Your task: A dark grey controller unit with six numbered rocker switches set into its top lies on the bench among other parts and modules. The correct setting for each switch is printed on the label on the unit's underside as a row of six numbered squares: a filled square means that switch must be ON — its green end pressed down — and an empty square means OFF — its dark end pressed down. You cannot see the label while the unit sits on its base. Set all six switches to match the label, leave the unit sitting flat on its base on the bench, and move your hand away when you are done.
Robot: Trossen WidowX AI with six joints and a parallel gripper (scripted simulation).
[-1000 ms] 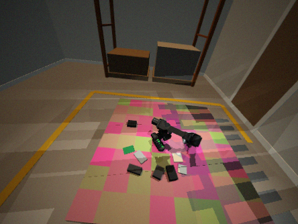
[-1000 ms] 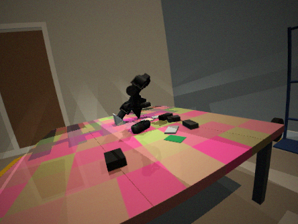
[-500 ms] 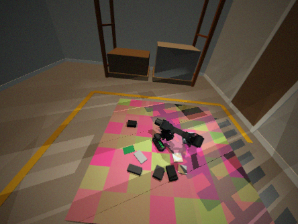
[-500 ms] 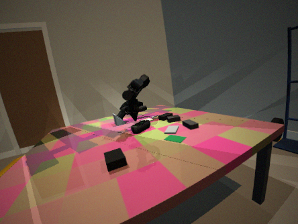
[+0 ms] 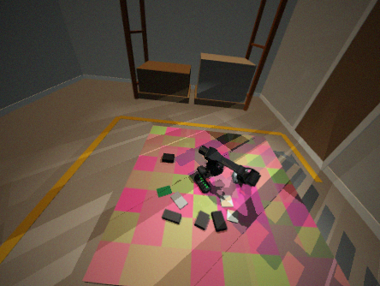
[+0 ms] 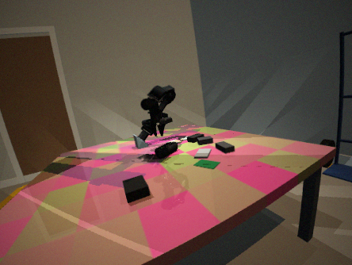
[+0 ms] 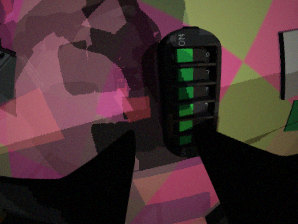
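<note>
The dark grey controller unit (image 5: 198, 183) (image 6: 166, 149) (image 7: 188, 90) sits on its base on the chequered bench, switches facing up. In the wrist view its row of rocker switches shows green ends; I cannot read each switch's setting. My gripper (image 5: 205, 171) (image 6: 160, 130) (image 7: 164, 133) is open and empty. It hangs just above the unit's near end, with the right finger overlapping it and the left finger off to its left in the wrist view. The underside label is hidden.
A black box (image 5: 168, 157) (image 6: 135, 188) stands apart. A green card (image 5: 163, 191) (image 6: 207, 163), a light grey plate (image 5: 179, 199) (image 6: 203, 153) and several dark modules (image 5: 172, 216) (image 5: 202, 219) (image 5: 218, 221) lie near the unit. Small white pieces (image 5: 227, 201) lie by the arm.
</note>
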